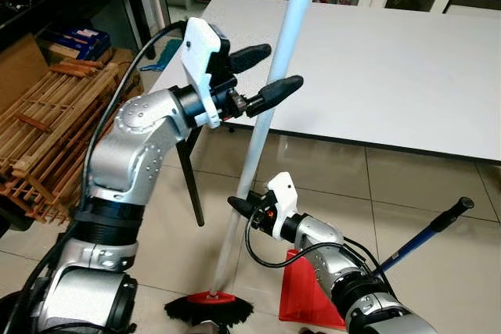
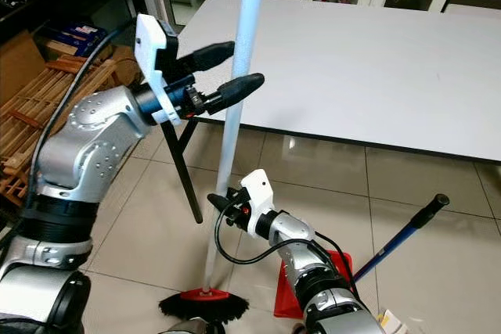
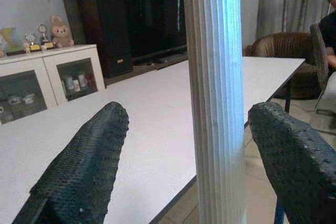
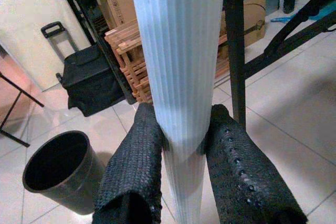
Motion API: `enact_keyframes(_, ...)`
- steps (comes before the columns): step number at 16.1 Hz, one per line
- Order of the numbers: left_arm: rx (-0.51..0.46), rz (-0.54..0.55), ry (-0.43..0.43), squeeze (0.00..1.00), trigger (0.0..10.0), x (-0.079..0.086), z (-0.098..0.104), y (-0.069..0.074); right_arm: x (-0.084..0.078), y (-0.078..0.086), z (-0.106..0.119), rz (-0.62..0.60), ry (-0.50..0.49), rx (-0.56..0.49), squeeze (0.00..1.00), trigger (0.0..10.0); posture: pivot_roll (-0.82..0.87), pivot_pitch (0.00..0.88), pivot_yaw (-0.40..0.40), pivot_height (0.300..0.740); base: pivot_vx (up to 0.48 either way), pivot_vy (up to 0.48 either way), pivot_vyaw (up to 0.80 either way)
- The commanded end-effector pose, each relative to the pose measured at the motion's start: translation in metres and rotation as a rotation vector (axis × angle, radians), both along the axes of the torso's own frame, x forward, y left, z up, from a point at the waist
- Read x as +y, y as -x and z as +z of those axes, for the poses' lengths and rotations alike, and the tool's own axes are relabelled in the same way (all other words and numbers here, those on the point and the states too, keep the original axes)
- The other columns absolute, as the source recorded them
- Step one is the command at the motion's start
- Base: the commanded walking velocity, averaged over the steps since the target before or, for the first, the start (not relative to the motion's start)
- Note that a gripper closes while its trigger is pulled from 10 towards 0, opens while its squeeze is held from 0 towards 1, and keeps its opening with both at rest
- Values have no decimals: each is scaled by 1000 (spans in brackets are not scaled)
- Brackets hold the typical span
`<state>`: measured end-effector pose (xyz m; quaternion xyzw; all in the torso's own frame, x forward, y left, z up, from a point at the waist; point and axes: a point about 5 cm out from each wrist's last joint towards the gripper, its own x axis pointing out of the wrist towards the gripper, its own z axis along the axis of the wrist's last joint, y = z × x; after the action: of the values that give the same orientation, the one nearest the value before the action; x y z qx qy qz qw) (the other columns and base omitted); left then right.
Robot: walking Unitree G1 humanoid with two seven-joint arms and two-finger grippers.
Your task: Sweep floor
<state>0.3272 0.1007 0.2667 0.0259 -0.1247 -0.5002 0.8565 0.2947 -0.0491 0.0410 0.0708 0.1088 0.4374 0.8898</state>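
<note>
Seemingly light and stiff, the ribbed pale-blue broom handle (image 1: 270, 91) stands upright by the white table (image 1: 391, 60), right gripper (image 4: 181, 145) pinching it low, left gripper (image 1: 262, 76) wide around it higher.

No readable text — no labels, brands or numbers.
</note>
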Motion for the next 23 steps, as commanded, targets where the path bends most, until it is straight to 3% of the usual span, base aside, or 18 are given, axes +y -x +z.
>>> enact_keyframes(1, 2, 5, -7, 1000, 10000, 5, 0, 2, -1, 2, -3, 0, 5, 17, 0, 10000, 79, 56, 37, 740, 0, 0, 0)
enact_keyframes(2, 5, 16, -22, 1000, 10000, 8, -3, 2, -1, 2, -3, 1, 8, 17, 0, 10000, 80, 60, 36, 740, 0, 0, 0)
enact_keyframes(3, 15, 22, -39, 0, 10000, 11, -7, 3, -2, 1, -3, 1, 10, 16, 0, 10000, 82, 61, 34, 740, 0, 0, 0)
enact_keyframes(13, 143, -36, -134, 0, 10000, 21, -44, 21, -16, -9, 3, -26, 33, -5, 0, 10000, 85, 69, 24, 740, 0, 0, 0)
enact_keyframes(23, 189, -51, -232, 0, 10000, 18, -70, 30, -19, -12, 6, -31, 39, -14, 0, 10000, 84, 69, 15, 740, 0, 0, 0)
